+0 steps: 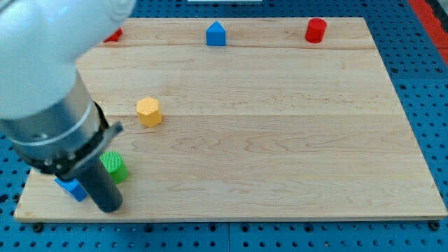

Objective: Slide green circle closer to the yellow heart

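The green circle (115,167) lies near the board's lower left corner. A yellow block (148,111), six-sided by the look of it, lies above it and a little to the right. No other yellow block shows. My arm fills the view's left side. The dark rod slants down to my tip (109,207), which sits just below the green circle and slightly to its left. The rod overlaps the circle's left edge. I cannot tell whether they touch.
A blue block (70,187) peeks out left of the rod, mostly hidden. Along the top edge lie a red block (113,34) partly behind my arm, a blue house-shaped block (215,33) and a red cylinder (316,30). The wooden board (280,140) lies on a blue pegboard.
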Controlling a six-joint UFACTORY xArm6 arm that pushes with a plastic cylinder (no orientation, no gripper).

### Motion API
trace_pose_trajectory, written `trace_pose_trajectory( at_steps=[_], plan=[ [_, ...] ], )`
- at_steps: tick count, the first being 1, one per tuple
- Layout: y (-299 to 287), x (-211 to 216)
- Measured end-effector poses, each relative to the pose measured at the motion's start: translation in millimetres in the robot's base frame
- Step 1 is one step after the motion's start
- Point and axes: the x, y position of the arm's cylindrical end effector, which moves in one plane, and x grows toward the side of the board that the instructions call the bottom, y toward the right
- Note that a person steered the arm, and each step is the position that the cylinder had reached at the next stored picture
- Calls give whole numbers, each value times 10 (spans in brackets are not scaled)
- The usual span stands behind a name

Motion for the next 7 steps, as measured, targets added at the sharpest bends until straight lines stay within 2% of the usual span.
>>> trace_pose_trajectory(
  at_steps=[1,3,6,7],
  plan=[
    [10,-578],
    [-57,-1317],
    [-78,-1869],
    [-319,-1920]
  ],
)
